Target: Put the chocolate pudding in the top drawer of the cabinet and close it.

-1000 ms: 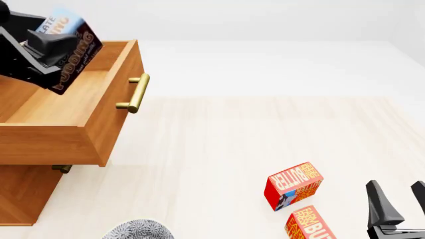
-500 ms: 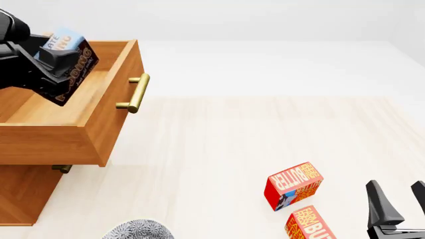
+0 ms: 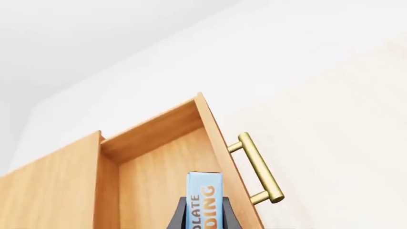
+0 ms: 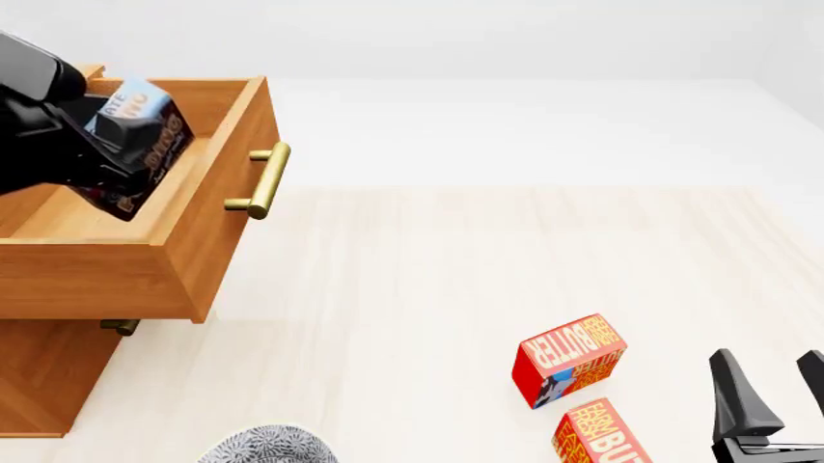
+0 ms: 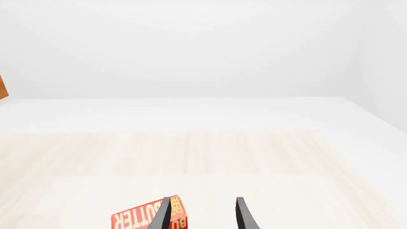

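My left gripper is shut on the chocolate pudding, a thin box with a light blue top and dark brown lower half. It holds the box tilted, low inside the open top drawer of the wooden cabinet. The left wrist view shows the pudding between the fingers, over the drawer floor, with the drawer's brass handle beside it. My right gripper is open and empty at the front right; it also shows in the right wrist view.
Two red-orange butter boxes lie at the front right: one left of my right gripper, another at the front edge. One butter box shows in the right wrist view. A patterned bowl rim sits at the front edge. A lower drawer handle peeks out.
My left gripper has lowered the pudding deeper into the open top drawer. The right arm has not moved.
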You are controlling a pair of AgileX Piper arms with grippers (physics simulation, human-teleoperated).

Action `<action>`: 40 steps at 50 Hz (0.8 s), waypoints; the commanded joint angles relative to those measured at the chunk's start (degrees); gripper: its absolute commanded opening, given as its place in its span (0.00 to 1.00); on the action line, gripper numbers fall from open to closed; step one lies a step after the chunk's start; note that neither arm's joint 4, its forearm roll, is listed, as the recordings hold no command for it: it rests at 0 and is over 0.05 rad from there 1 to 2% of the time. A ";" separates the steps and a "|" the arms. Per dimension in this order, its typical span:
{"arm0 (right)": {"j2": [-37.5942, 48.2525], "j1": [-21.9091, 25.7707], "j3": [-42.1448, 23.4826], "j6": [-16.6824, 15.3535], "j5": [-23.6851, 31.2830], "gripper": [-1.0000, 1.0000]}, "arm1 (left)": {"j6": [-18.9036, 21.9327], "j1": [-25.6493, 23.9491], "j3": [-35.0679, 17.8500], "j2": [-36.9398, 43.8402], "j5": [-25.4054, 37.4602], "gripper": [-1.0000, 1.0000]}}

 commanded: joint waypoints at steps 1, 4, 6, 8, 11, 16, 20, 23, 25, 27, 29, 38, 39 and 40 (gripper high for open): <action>-0.01 -0.01 0.00 0.01 0.00 1.00 | -0.51 -0.17 0.59 0.90 -0.57 0.00; -0.02 0.00 0.00 0.00 0.01 1.00 | -0.71 -0.31 0.62 1.07 -0.61 0.00; 0.01 0.00 0.00 0.00 0.00 1.00 | -0.81 -0.31 0.71 1.08 -0.70 0.00; -0.01 0.00 0.00 -0.01 0.00 1.00 | -0.75 -0.13 1.02 1.16 -1.06 0.00; -0.01 0.00 0.00 0.00 0.00 1.00 | -1.11 -0.23 1.35 1.43 -1.33 0.00; -0.02 -0.01 0.00 0.00 0.01 1.00 | -1.41 -0.08 1.57 2.40 -2.15 0.00; 0.01 0.02 0.00 -0.02 -0.01 1.00 | -1.62 -0.02 1.89 2.48 -2.47 0.00; 0.00 0.02 0.00 -0.02 0.00 1.00 | -1.82 0.02 2.26 2.71 -2.84 0.00; -0.01 0.00 0.00 -0.02 0.00 1.00 | -1.67 0.34 2.94 2.37 -3.12 0.00; -0.01 0.00 0.00 -0.01 0.00 1.00 | -1.82 0.40 3.26 2.12 -3.05 0.00; 0.01 -0.01 0.00 0.01 0.00 1.00 | -2.26 0.53 3.41 2.37 -3.12 0.00; -0.03 0.00 0.00 0.00 0.01 1.00 | -2.30 1.18 4.44 2.78 -4.22 0.00; -0.03 -0.01 0.00 0.00 0.01 1.00 | -2.74 1.29 4.44 2.60 -3.98 0.00; 0.00 0.00 0.00 0.01 0.00 1.00 | -2.73 1.31 4.58 2.31 -3.84 0.00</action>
